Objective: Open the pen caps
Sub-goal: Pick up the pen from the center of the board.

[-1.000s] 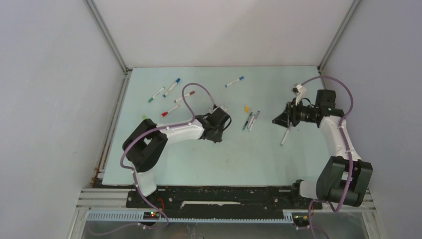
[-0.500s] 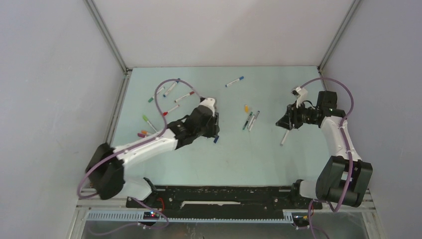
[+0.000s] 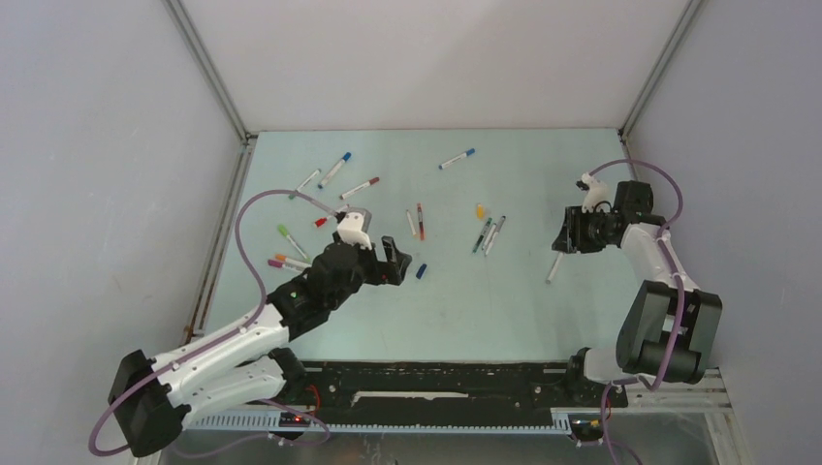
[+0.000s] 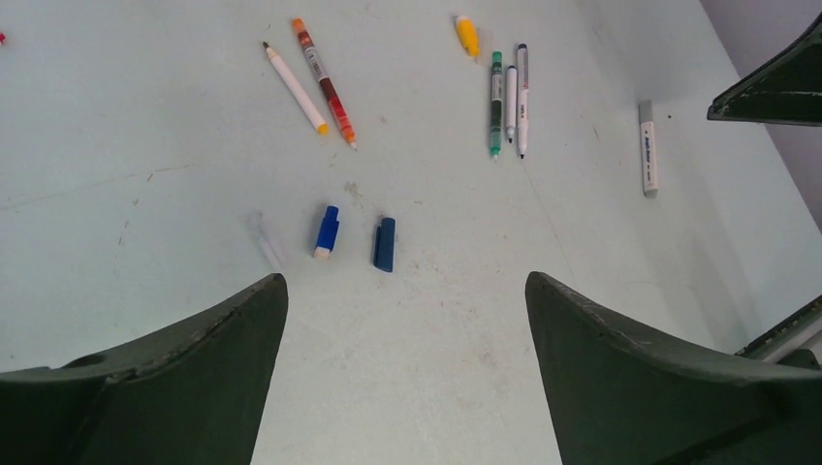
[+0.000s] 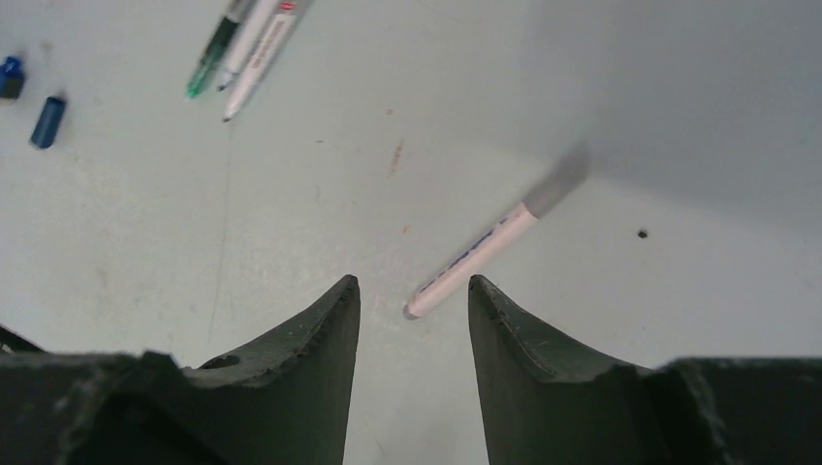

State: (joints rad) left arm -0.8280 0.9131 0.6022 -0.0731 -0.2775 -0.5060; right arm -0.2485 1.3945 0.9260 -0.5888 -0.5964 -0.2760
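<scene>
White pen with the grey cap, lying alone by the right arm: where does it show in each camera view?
Top external: the white pen with the grey cap lies right of centre.
Left wrist: far right, upper half, nearly upright.
Right wrist: centre, slanting up to the right.
Shared landmark: the tight trio of green and white pens, left of it in every view.

Pale green table (image 3: 465,300); scattered pens (image 4: 510,97) and loose caps (image 4: 385,243) on it.
</scene>
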